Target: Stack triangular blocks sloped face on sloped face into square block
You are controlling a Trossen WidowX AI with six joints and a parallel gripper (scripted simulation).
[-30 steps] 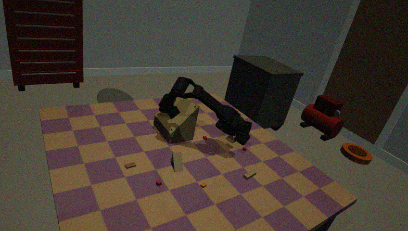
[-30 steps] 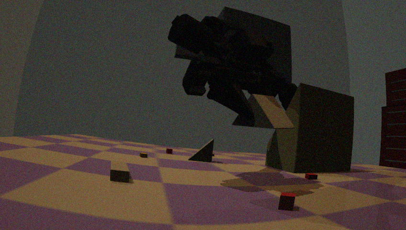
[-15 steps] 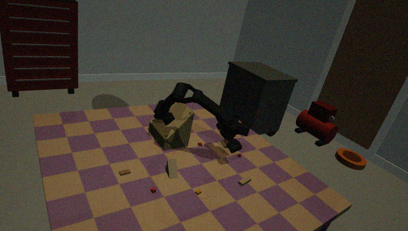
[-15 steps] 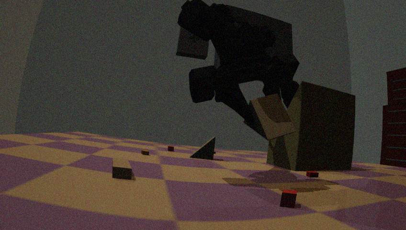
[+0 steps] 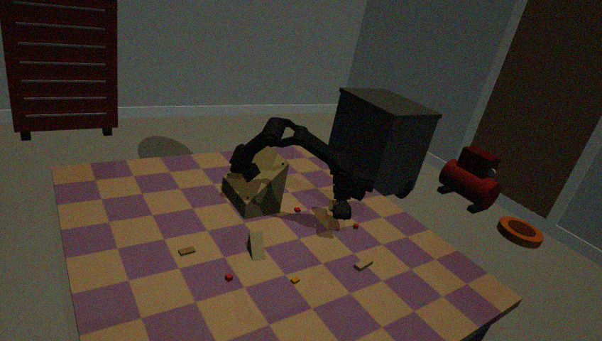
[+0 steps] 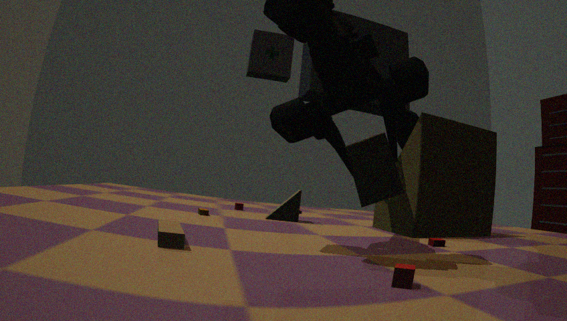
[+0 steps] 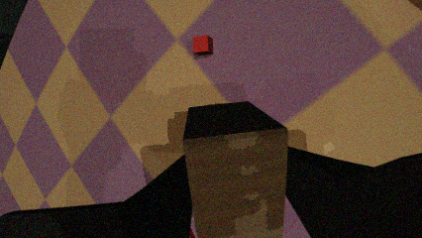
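Note:
One triangular block (image 6: 372,172) (image 7: 238,174) is held in the air, tilted. My gripper (image 6: 377,162) (image 7: 229,156) is shut on it, one finger on each side; in the top view the fingers mostly hide it. The block hangs clear of the table, with shadows on the checkered top below. The other triangular block (image 5: 256,246) (image 6: 290,210) rests on the table near the middle, apart from the gripper, with its sloped face turned up to one side. It is out of sight in the wrist view.
A large angular tan block (image 5: 272,196) (image 6: 455,182) stands under the arm's base. Three red cubes (image 5: 297,209) (image 5: 356,226) (image 5: 228,277), an orange piece (image 5: 294,280) and two small tan bars (image 5: 186,251) (image 5: 363,266) lie about the table. One red cube (image 7: 202,45) shows in the wrist view.

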